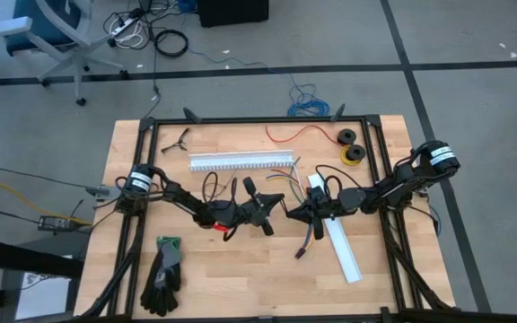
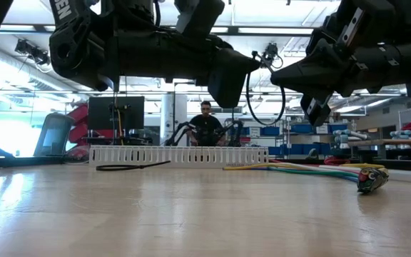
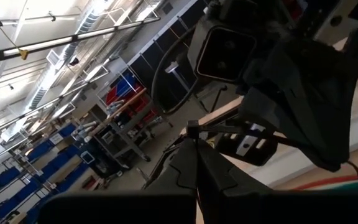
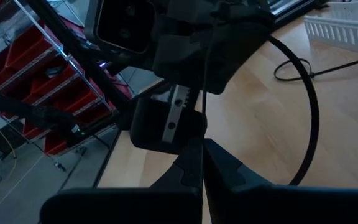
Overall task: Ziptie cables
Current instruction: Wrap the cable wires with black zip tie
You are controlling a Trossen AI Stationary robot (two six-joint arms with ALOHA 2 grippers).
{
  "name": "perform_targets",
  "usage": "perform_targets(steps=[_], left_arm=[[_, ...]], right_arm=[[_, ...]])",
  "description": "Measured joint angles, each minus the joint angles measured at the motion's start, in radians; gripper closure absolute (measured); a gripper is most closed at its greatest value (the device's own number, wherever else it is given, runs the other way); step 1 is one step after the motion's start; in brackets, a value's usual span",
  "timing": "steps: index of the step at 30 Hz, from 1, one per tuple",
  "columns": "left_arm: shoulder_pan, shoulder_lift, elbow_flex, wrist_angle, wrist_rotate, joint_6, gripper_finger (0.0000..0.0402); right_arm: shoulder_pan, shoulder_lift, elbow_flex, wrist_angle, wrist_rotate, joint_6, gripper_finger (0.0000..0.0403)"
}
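A: We have both arms meeting over the middle of the table (image 1: 133,278). Our left gripper (image 1: 272,208) and our right gripper (image 1: 294,213) are nose to nose, each with its fingers pressed together. In both wrist views a thin dark strand runs between the two tips; we think it is the zip tie (image 3: 194,129), though the views are too dim to be sure.

B: And the cables (image 2: 320,170) lie flat on the wood, well below both grippers, the coloured wires running to the dark connector (image 2: 373,178) near the smooth white channel (image 2: 178,155). From above, the bundle (image 1: 308,235) trails down past our right gripper beside the loose white channel piece (image 1: 341,242).

A: So the tie is up in the air and goes around nothing. If we pull it tight here, we close an empty loop and waste it.

B: We also risk a slip. The strand is thin and the pinch sits at the very tips, so a tug from either side could draw it out.

A: With the wrists this close, a small misjudged turn would knock them together.

B: And on the way down, the black loop of cord (image 1: 212,187) near our left arm could snag us
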Motion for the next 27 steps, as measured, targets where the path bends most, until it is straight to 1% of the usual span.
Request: perform_targets(steps=[9,15,18,21,25,27], left_arm=[[0.000,0.000,0.000,-0.018,0.001,-0.001,0.0400],[-0.003,0.000,0.000,-0.017,0.030,-0.006,0.0400],[-0.005,-0.001,0.001,-0.035,0.030,-0.005,0.0400],[-0.004,-0.002,0.007,-0.091,0.027,-0.005,0.0400],[-0.005,-0.002,0.039,-0.178,-0.004,-0.004,0.0400],[-0.006,-0.002,0.056,-0.209,-0.003,-0.005,0.0400]], right_arm=[[-0.003,0.000,0.000,0.004,0.003,-0.021,0.0403],[-0.044,0.000,0.000,0.022,0.006,-0.021,0.0403],[-0.069,0.000,0.000,0.035,-0.017,-0.020,0.0403],[-0.095,0.000,0.000,0.056,-0.038,-0.017,0.0403],[-0.130,0.001,0.010,0.075,-0.127,0.007,0.0403],[-0.135,0.001,0.018,0.067,-0.135,0.007,0.0403]])
